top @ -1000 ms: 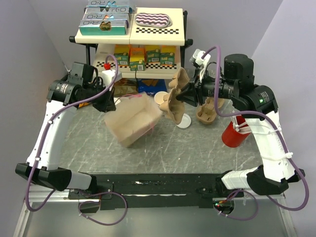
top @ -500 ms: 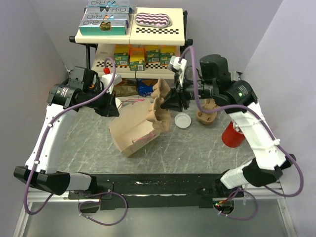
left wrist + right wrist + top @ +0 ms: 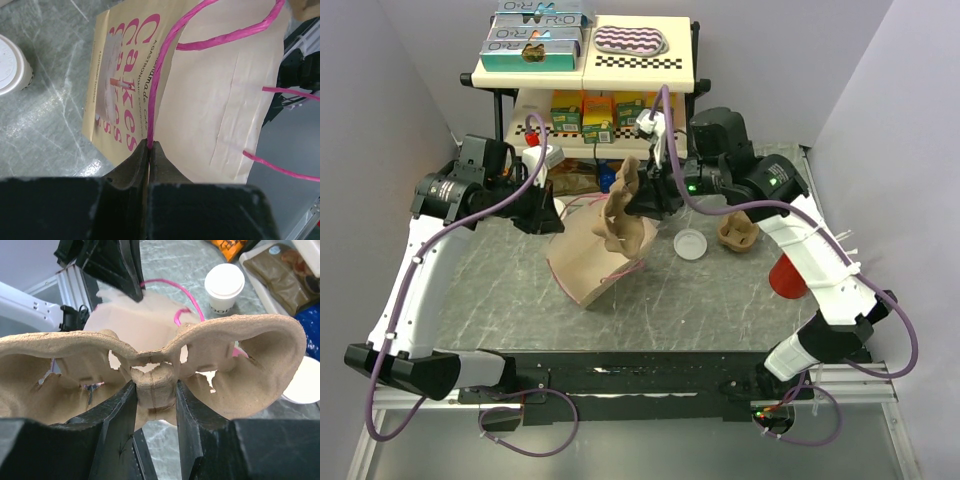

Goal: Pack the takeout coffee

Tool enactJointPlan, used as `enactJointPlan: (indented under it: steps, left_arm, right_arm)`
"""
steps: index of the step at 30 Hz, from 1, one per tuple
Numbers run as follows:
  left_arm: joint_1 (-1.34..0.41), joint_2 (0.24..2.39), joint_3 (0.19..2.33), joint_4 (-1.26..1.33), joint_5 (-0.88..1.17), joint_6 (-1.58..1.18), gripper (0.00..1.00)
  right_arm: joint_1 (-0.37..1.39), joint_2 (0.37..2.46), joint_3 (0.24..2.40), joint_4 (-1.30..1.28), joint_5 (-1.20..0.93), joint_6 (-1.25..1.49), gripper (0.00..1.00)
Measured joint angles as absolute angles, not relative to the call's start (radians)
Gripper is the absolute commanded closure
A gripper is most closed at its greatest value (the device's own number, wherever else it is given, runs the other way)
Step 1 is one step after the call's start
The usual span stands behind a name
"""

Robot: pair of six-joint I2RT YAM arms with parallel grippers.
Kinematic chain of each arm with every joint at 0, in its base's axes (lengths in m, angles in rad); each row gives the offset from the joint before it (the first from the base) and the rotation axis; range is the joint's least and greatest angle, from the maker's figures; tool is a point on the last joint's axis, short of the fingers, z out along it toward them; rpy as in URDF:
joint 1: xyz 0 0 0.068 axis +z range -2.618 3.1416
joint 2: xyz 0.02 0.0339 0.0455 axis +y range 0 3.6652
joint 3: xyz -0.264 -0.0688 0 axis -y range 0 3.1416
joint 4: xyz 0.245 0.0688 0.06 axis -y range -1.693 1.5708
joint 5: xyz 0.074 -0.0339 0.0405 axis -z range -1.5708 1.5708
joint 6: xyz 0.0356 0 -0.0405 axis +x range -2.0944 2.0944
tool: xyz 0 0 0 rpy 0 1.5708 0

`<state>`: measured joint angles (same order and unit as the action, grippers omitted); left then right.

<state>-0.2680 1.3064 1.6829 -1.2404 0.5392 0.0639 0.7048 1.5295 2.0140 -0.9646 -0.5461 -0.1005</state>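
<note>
The right pincer (image 3: 154,399) is clenched on the centre post of a moulded cardboard cup carrier (image 3: 260,357), one finger on each side of it, and holds it on edge over the mouth of a tan paper bag (image 3: 592,265). Across from it the left pincer (image 3: 150,146) is shut tight on the bag's pink handle (image 3: 167,70), which runs from its fingertips up along the printed face marked "Cakes". The carrier hangs between the two pincers, and in the right wrist view it covers most of the bag's opening, so only part of the inside can be seen. The coffee cup (image 3: 224,287) stands upright on the table (image 3: 720,300) with its white lid on. It is beyond the bag on the left arm's side, apart from the bag and from both pincers. The left wrist view cuts it off at the left edge, and from above the left arm and its cable mostly hide it. Right of the bag lie a loose lid (image 3: 690,244), a second carrier (image 3: 738,232) and, further right, a red cup (image 3: 786,274) partly behind the right arm. A shelf (image 3: 620,62) of boxes stands at the back.
</note>
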Motion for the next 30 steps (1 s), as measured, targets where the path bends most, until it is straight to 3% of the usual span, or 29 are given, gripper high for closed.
enactJointPlan:
  steps: [17,30]
  left_arm:
    - [-0.268,1.302,1.659,-1.236,0.579,0.037,0.99]
    - [-0.268,1.272,1.647,-1.237,0.583,0.04,0.99]
  right_arm:
    - [0.86,1.583,2.008,-0.913,-0.198,0.02,1.0]
    - [0.928,1.605,1.915,-0.905,-0.126,0.037,1.0]
